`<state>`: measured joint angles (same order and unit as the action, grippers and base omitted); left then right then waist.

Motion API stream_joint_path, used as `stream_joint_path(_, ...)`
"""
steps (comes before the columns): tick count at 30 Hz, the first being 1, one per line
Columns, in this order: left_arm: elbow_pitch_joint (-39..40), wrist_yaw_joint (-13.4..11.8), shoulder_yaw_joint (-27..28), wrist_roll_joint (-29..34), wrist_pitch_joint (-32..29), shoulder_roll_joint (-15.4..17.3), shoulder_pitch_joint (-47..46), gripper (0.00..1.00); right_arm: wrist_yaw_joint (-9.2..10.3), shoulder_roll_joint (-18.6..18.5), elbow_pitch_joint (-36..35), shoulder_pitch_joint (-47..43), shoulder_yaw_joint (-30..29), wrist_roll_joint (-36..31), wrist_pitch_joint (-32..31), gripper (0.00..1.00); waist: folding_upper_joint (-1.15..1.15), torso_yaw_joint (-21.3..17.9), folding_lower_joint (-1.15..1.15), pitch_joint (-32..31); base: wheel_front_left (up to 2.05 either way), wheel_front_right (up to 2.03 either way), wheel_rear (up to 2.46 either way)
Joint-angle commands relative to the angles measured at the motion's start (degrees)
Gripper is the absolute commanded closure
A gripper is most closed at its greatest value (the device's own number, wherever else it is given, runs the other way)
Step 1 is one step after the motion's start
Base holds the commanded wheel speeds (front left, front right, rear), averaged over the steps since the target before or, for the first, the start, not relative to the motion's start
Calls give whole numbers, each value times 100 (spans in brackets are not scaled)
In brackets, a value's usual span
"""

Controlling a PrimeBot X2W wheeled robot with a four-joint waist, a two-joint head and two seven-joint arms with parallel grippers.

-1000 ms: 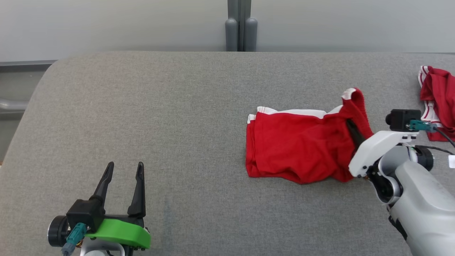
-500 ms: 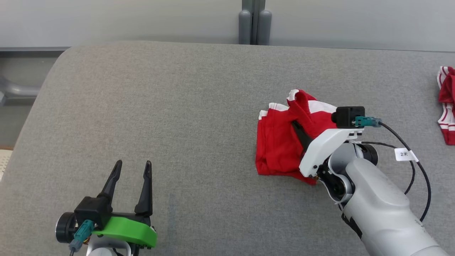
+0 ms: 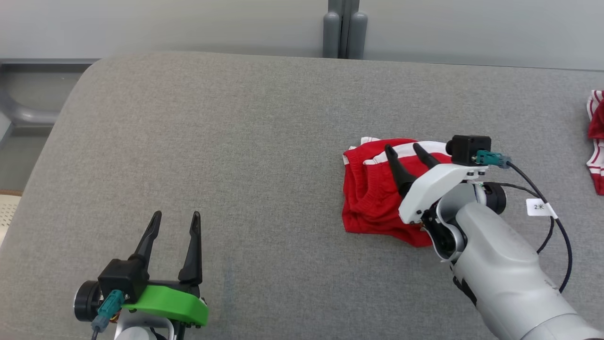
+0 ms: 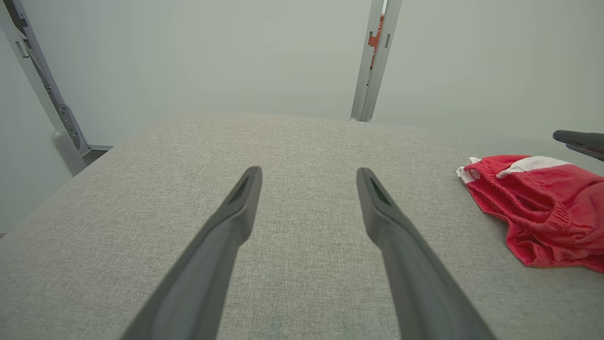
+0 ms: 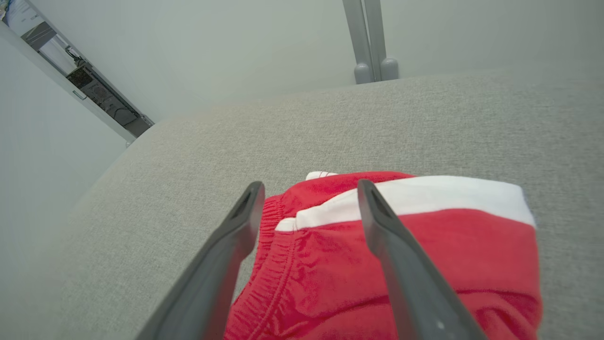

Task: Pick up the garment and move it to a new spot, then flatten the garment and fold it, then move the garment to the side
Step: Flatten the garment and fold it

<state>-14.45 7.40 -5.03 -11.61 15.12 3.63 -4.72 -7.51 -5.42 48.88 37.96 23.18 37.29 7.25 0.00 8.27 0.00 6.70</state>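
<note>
Black fingers of the right tool [image 3: 402, 147] stand spread, nothing between them. A second ago they were pinched on the garment's [image 3: 373, 198] right end, lifting it over to the left. Now that flap lies down on the rest, white stripe on top. Garment about half as wide as before. Head camera has also swung, so the shift of the whole scene is no move of the cloth.

Judgement: fold laid and let go; the move to the side is what remains.

Garment sits on the right half of the counter [image 3: 236, 141], about mid-depth, with the right tool over its right part.

Left tool [image 3: 176, 215] open and idle near the front left corner, well apart from the cloth.

Right wrist view: elastic waistband and stripe run between the fingers, which are clear above the cloth. Left wrist view: the pile from the side, low and rumpled at its near edge. Head view adds a second red piece [image 3: 595, 141] at the right edge.
</note>
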Motion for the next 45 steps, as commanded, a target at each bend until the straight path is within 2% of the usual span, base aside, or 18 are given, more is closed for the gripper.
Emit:
stream_joint_path(1,21,17,32,6,-2,8,18,0,7,-99,-79,2,-2,-30,200,0,0,-81,0,-69,0,0,0)
stream_joint_path(9,77,17,165,67,-3,56,142,0,7,-639,-775,-482,-187,-242,761,0,0,-347,0,-255,0,0,0)
stream_joint_path(15,144,17,310,115,-3,72,237,0,7,-874,-1948,-1282,-835,-725,793,0,0,-569,0,-324,0,0,0)
stream_joint_path(22,218,17,438,182,-3,63,291,0,7,-718,-3416,-2462,-1563,-1460,795,0,0,-761,0,-388,0,0,0)
stream_joint_path(28,260,17,539,233,-3,70,325,0,7,-461,-4211,-3225,-1909,-1888,796,0,0,-839,0,-439,0,0,0)
stream_joint_path(36,292,17,648,280,-3,105,407,0,7,-169,-4683,-3875,-2003,-2116,797,0,0,-872,0,-556,0,0,0)
stream_joint_path(45,316,17,674,312,-3,88,513,0,7,-14,-4748,-4150,-2081,-2238,797,0,0,-851,0,-661,0,0,0)
